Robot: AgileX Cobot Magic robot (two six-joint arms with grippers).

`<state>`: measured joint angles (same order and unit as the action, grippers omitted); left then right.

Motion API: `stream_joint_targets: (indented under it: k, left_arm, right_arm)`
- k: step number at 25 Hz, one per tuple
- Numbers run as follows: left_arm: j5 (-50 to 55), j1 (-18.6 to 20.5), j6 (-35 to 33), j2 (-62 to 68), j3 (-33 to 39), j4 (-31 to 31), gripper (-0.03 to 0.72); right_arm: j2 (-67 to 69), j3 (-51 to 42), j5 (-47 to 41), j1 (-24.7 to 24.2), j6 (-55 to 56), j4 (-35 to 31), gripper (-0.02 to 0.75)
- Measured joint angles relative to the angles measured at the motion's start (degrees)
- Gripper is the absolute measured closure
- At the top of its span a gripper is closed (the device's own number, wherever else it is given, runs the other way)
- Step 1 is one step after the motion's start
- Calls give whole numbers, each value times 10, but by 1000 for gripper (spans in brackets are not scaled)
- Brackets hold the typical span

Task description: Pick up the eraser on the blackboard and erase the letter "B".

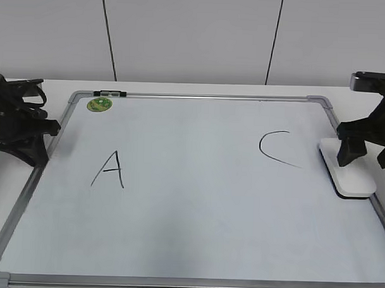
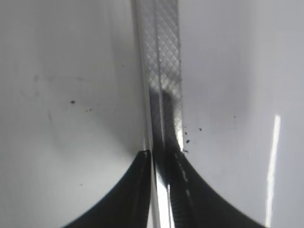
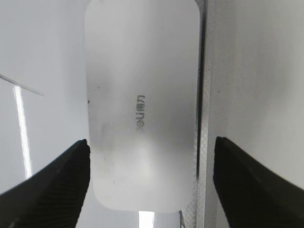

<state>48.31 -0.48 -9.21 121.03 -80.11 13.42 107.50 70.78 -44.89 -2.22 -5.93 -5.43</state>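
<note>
The blackboard [image 1: 189,226] is lying flat, showing a black "A" [image 1: 109,170] at left and a "C" [image 1: 276,149] at right, while the right gripper [image 1: 365,150] is standing over the eraser [image 1: 349,175] by the right frame and the left gripper [image 1: 29,141] is resting at the left frame.

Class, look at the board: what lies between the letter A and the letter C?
Nothing: in the exterior view the stretch of blackboard between the letter A and the letter C is bare white; no B shows.
</note>
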Motion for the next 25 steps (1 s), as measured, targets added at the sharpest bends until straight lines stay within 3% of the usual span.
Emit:
stream_joint_targets:
  k: [10, 16, 25]
  left_arm:
    - [81, 0, -2, 15, -109, -12, 311]
    - [183, 0, -3, -12, -172, -14, 281]
    - [218, 0, 17, -114, -176, -14, 284]
  right_arm:
    - [-22, 0, -62, 0, -2, 4, 141]
    - [-77, 15, -127, 0, -2, 4, 142]
    - [-155, 33, -240, 0, -3, -8, 144]
